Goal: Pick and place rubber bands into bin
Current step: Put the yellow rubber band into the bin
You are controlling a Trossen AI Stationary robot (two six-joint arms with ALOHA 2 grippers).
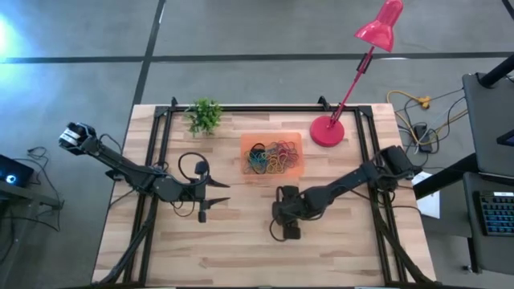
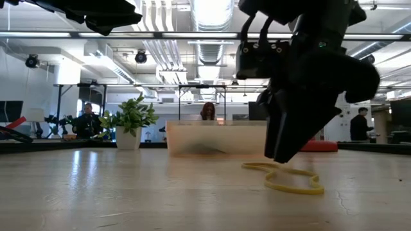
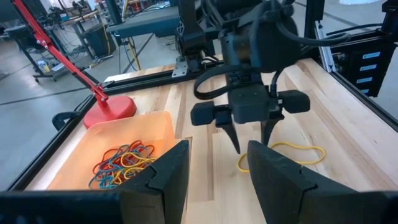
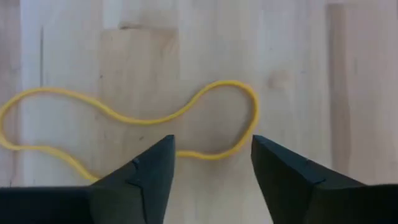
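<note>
Yellow rubber band [image 4: 134, 124] lying flat on the wooden surface [image 1: 241, 233], pinched into a long figure-eight running across the right wrist frame, right pincer [image 3: 252, 137] spread just above it, orange bin [image 1: 299, 140] of bands upper centre of the high view, left pincer [image 1: 215, 199] spread, centre-left

Yellow rubber band [image 4: 130, 118] — orange bin [image 1: 272, 172] — red lamp [image 1: 353, 72].

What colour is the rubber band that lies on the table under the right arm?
Yellow. The rubber band shows best in the right wrist view, lying flat on the wooden table.
</note>
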